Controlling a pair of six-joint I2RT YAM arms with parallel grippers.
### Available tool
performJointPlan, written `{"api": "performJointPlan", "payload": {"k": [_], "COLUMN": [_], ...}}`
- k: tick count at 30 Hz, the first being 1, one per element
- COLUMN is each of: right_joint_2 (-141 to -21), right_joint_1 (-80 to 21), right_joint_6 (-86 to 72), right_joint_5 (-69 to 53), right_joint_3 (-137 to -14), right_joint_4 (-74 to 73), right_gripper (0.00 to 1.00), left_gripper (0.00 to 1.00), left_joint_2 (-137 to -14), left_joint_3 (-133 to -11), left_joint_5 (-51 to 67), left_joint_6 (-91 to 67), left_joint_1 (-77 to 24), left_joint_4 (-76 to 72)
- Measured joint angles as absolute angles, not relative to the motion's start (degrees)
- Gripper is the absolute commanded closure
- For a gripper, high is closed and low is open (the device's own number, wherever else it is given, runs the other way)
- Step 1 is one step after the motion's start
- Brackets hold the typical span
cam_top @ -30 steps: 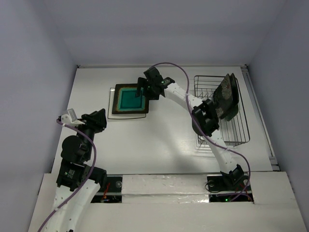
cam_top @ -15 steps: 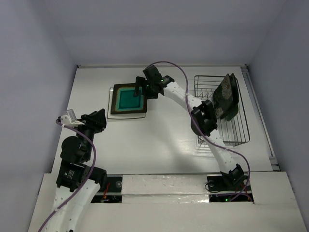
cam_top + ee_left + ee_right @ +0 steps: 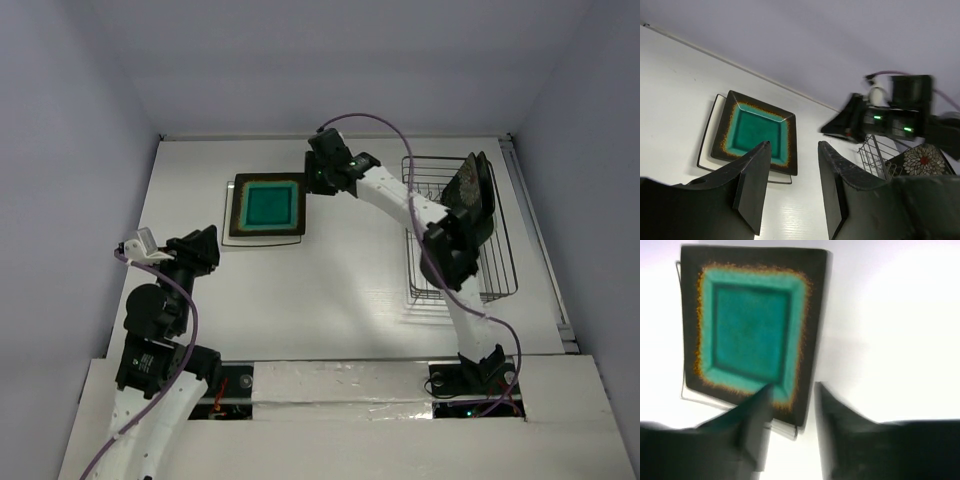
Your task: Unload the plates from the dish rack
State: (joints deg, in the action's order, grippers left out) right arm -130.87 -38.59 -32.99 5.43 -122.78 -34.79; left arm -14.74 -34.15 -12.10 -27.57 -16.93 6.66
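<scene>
Part-open and empty, the right gripper (image 3: pixel 792 386) hovers right of the teal plate (image 3: pixel 267 205), stacked on the white plate (image 3: pixel 706 150), probably to save room.

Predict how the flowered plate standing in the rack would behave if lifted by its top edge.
The flowered plate looks rigid and glossy: probably stiff but slippery to pinch. It stands on edge in the dish rack, so it may tip or swing once lifted clear. Its thin rim could chip if knocked.

We find the teal-centred plate (image 3: pixel 267 206) flat atop the white plate (image 3: pixel 707 150); the flowered plate (image 3: pixel 463 195) leans upright in the wire rack (image 3: pixel 497 268).
</scene>
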Motion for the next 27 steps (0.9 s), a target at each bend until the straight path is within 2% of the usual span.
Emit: {"api": "performJointPlan", "payload": {"k": [1, 5, 6, 8, 9, 10, 12, 13, 16, 19, 24, 27], "right_joint_2": [-126.89, -105.03, -99.55, -90.21, -85.82, -82.21, -75.31, -72.40, -67.55, -67.37, -73.60, -77.80], "right_joint_1": [-38.54, -36.64, -35.31, -31.51, -28.91, -26.39, -20.93, -18.52, -13.93, -9.85, -6.66, -6.72], "right_joint_6": [-32.80, -30.24, -29.41, -27.70, -26.87, -26.26, -24.82, -24.21, -22.41, -20.49, -18.33, -17.56], "right_joint_5": [6.81, 13.13, 14.44, 17.26, 18.83, 19.97, 22.31, 23.03, 24.16, 23.51, 21.06, 20.73], "right_joint_3": [-118.89, -99.72, -96.68, -93.03, -91.42, -90.15, -87.20, -86.00, -84.77, -84.68, -84.68, -85.06], "right_joint_4": [-34.46, -31.29, -31.53, -31.62, -31.88, -32.49, -34.04, -35.88, -41.98, -46.33, -50.11, -52.07], "right_gripper": [1.00, 1.00, 1.00, 1.00, 1.00, 1.00, 0.91, 0.77, 0.55, 0.51, 0.50, 0.51], "left_gripper": [0.61, 0.63, 0.69, 0.76, 0.86, 0.91, 1.00, 1.00, 0.97, 0.87, 0.69, 0.65], "left_joint_2": [-14.63, -14.94, -15.18, -15.59, -15.68, -15.66, -15.59, -15.59, -15.75, -16.80, -18.04, -17.61], "left_joint_3": [-34.15, -34.15, -34.15, -34.15, -34.13, -34.11, -34.11, -34.11, -34.11, -34.11, -34.11, -34.11], "left_joint_5": [-12.10, -12.12, -12.12, -12.10, -12.10, -12.12, -12.10, -12.10, -12.10, -12.12, -12.16, -12.10], "left_joint_6": [-27.57, -27.57, -27.57, -27.59, -27.68, -27.83, -27.59, -27.62, -27.55, -27.46, -27.44, -27.38], "left_joint_1": [-16.95, -16.93, -16.93, -16.93, -17.02, -17.19, -17.50, -17.56, -17.58, -17.58, -17.98, -18.81], "left_joint_4": [6.61, 6.48, 6.44, 6.31, 6.28, 6.28, 6.22, 6.31, 6.48, 6.48, 7.01, 7.03]}}
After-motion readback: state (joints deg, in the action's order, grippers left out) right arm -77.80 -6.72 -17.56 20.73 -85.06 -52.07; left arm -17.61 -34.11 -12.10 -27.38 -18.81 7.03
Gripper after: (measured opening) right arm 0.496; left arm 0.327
